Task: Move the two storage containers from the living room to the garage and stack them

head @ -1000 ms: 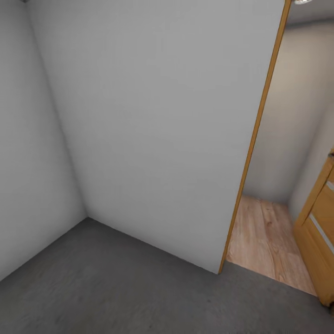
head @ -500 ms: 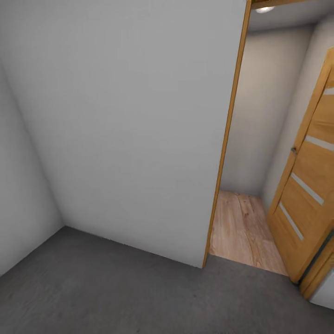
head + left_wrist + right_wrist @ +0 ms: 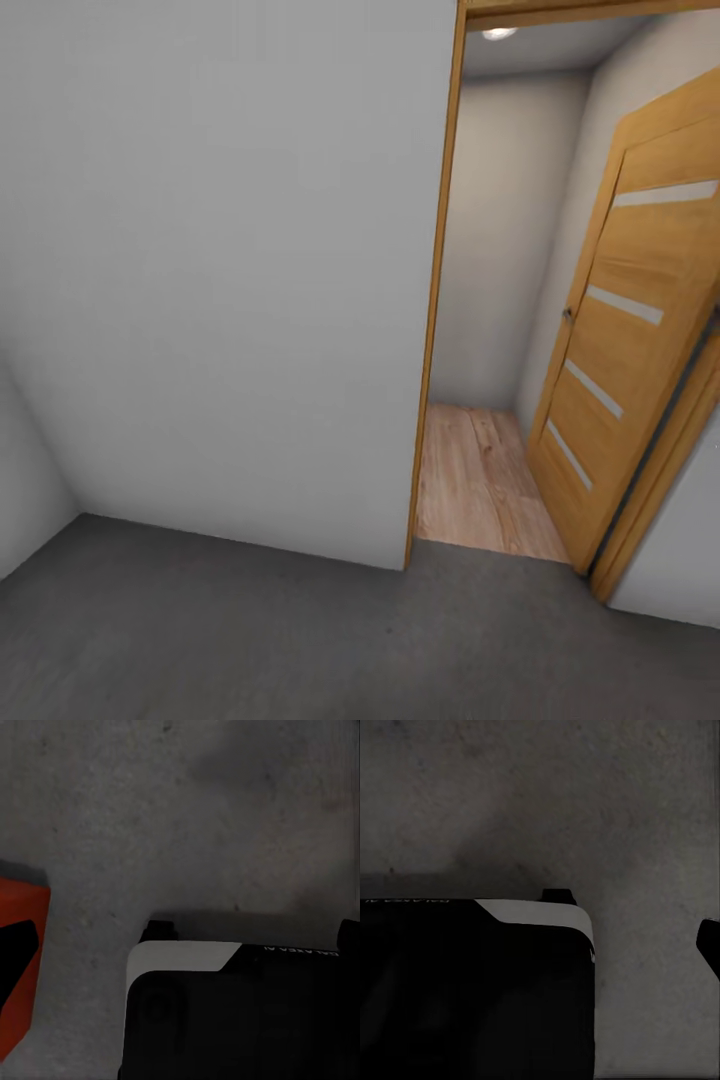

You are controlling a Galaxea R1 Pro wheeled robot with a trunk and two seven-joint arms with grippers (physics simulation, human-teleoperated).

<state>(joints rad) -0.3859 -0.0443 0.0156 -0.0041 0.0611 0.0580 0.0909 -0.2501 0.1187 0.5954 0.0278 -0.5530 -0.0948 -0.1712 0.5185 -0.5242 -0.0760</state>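
Observation:
One orange-red storage container point(image 3: 16, 975) shows at the picture's edge in the left wrist view, resting on the dark grey concrete floor point(image 3: 187, 817) of the garage. A dark wedge crosses the container and I cannot tell whether it is a finger. In the right wrist view there is the same concrete floor point(image 3: 547, 802), with a dark tip point(image 3: 709, 945) at the picture's edge. Neither wrist view makes clear how the jaws stand. In the head view, the concrete floor point(image 3: 250, 640) meets a plain white wall point(image 3: 220, 280).
An open doorway with a wooden frame point(image 3: 432, 300) stands right of the white wall. Light wood-plank flooring point(image 3: 480, 480) lies beyond it. A slatted wooden door point(image 3: 620, 330) is swung open at the right. My black-and-white base point(image 3: 247, 1012) shows below both wrists point(image 3: 472, 982).
The head view has swung to the right. The wall corner has slid off to the left, and the doorway and open door have come further into the picture.

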